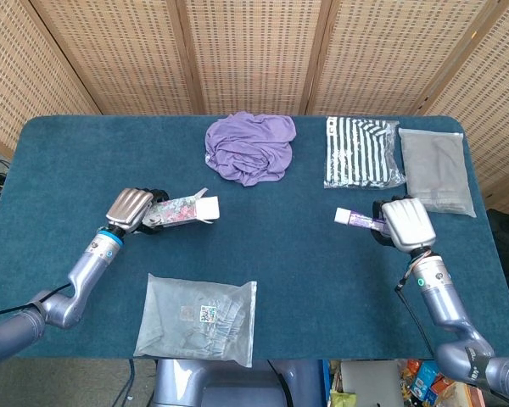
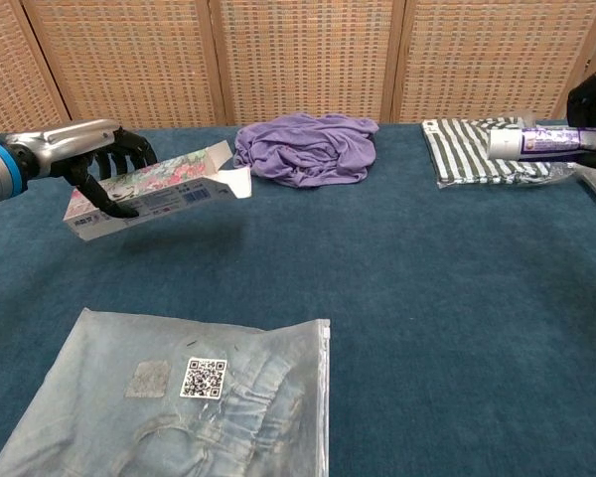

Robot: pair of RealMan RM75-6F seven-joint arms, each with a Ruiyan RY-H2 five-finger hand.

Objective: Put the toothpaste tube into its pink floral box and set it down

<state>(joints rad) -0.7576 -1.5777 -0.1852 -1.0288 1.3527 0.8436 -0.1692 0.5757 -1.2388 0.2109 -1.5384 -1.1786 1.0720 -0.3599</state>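
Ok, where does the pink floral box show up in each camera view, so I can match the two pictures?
Head view: the pink floral box sits left of centre, held by the left hand, open end pointing right.
Chest view: the box is upper left, lifted off the table and tilted, open flaps toward centre.
Shared landmark: the purple cloth lies beyond the box's open end in both.
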